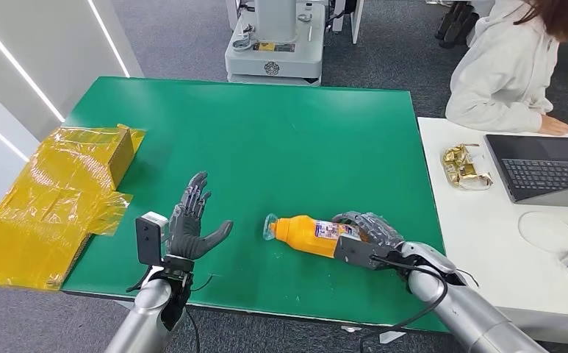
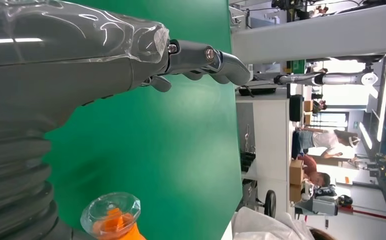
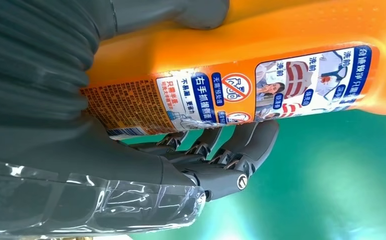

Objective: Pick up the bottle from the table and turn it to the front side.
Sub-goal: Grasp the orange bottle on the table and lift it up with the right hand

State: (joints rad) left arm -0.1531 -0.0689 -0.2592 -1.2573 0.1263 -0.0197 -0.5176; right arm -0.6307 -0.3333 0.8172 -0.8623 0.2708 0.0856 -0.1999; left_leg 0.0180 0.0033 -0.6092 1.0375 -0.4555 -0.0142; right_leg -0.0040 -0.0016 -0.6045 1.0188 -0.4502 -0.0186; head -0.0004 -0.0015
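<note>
On the green surface (image 1: 266, 132), near the front edge, lying on its side — orange bottle (image 1: 306, 234), clear cap (image 1: 269, 227) pointing toward the left robot hand (image 1: 191, 220), base end wrapped by the right robot hand (image 1: 369, 234). Clamping around the labelled part of the body: thumb (image 3: 181, 12) pressing on one face, dark fingers (image 3: 240, 145) curling under the opposite face, as the right wrist view is showing. Resting on the surface or just clearing it — not telling which from these views.

Left robot hand hovering open, fingers spread and upright, holding nothing, set apart from the cap end.

Risking a slip first: gripping a smooth, rounded plastic body near one end only, with the cap end hanging out unsupported, so likely sagging or twisting in the grasp while lifting. Risking a wrong finish too — printed back label (image 3: 260, 85) now facing the wrist camera, so under-rotating or over-rotating possibly leaving the front side still turned away. Squeezing harder to stop the slip possibly denting the soft wall. Sweeping the cap end during the turn possibly clipping the open left robot hand or scraping the surface. Lying close to the near edge also meaning a dropped bottle possibly rolling off toward the floor.
</note>
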